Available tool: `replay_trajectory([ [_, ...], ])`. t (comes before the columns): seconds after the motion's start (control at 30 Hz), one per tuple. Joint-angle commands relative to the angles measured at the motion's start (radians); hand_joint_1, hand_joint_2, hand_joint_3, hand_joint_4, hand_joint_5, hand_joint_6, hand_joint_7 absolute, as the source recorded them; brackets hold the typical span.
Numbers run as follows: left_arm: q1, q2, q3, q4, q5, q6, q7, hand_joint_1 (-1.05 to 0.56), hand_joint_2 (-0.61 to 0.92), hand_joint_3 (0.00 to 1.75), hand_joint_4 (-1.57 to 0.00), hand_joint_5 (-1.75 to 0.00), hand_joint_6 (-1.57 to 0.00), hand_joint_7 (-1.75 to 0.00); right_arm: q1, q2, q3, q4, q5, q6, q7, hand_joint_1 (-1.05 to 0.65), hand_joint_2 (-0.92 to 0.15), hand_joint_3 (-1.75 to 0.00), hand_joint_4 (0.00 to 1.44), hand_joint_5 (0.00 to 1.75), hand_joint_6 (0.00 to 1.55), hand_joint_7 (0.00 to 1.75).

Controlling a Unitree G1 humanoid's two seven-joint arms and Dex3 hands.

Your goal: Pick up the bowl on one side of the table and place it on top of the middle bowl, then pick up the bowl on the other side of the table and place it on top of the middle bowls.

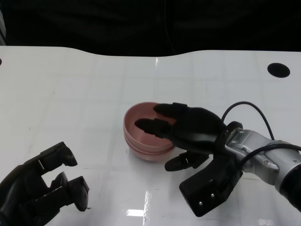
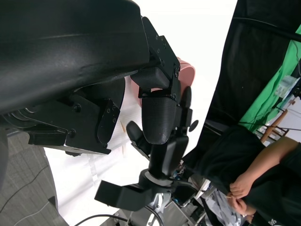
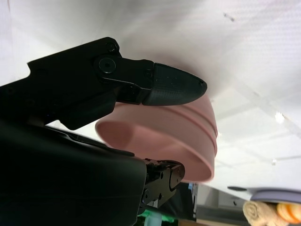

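Pink bowls (image 1: 146, 136) sit nested mid-desk (image 1: 84, 89); the right wrist view shows three stacked rims, so I'd call stacking basically done. Right hand (image 1: 188, 132) has fingers inside the top bowl, thumb outside the rim; release looks done. Left hand (image 1: 42, 188) empty, fingers apart, near desk edge.

My head camera looks down on the white tabletop (image 1: 94, 84) from above. My right wrist camera sits very close behind my right hand (image 3: 70, 122), turned sideways, facing the pink bowls (image 3: 188, 141). My left wrist camera looks across; all three views share these bowls.
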State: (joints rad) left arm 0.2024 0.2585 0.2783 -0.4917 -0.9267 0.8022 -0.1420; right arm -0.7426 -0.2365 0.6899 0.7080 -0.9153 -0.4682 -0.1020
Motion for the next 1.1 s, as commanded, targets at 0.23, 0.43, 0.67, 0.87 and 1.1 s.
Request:
replay_trajectory([
  [0.23, -0.011, 0.007, 0.005, 0.005, 0.004, 0.001, 0.014, 0.08, 0.92, 1.48, -0.97, -1.75, -0.59, -1.75, 0.011, -0.048, -0.037, -0.098, 0.024, 0.004, 0.048, -0.98, -0.92, -0.67, 0.0, 0.0, 0.0, 0.0],
  [0.43, -0.011, 0.01, 0.004, 0.005, 0.011, 0.0, 0.015, 0.08, 0.92, 1.48, -0.95, -1.75, -0.57, -1.75, 0.147, -0.094, -0.18, -0.259, 0.232, -0.033, 0.095, -0.94, -0.92, -0.46, 0.0, 0.0, 0.0, 0.0],
  [0.67, -0.009, 0.013, 0.006, 0.006, 0.012, -0.004, 0.006, 0.08, 0.92, 1.48, -0.94, -1.75, -0.56, -1.75, 0.301, -0.051, -0.321, -0.333, 0.556, -0.039, 0.211, -0.99, -0.92, -0.39, 0.0, 0.0, 0.0, 0.0],
  [0.87, -0.017, 0.019, 0.009, 0.018, 0.011, 0.002, 0.007, 0.08, 0.92, 1.48, -0.94, -1.75, -0.56, -1.75, 0.472, 0.029, -0.467, -0.563, 0.943, 0.237, 0.373, -0.97, -0.92, -0.33, 0.0, 0.0, 0.0, 0.0],
  [1.1, -0.016, 0.02, 0.017, 0.018, 0.004, 0.006, 0.01, 0.07, 0.92, 1.48, -0.93, -1.75, -0.55, -1.75, 0.554, 0.097, -0.618, -0.734, 1.296, 0.589, 0.46, -0.7, -0.92, -0.07, 0.09, 0.04, 0.08, 0.02],
])
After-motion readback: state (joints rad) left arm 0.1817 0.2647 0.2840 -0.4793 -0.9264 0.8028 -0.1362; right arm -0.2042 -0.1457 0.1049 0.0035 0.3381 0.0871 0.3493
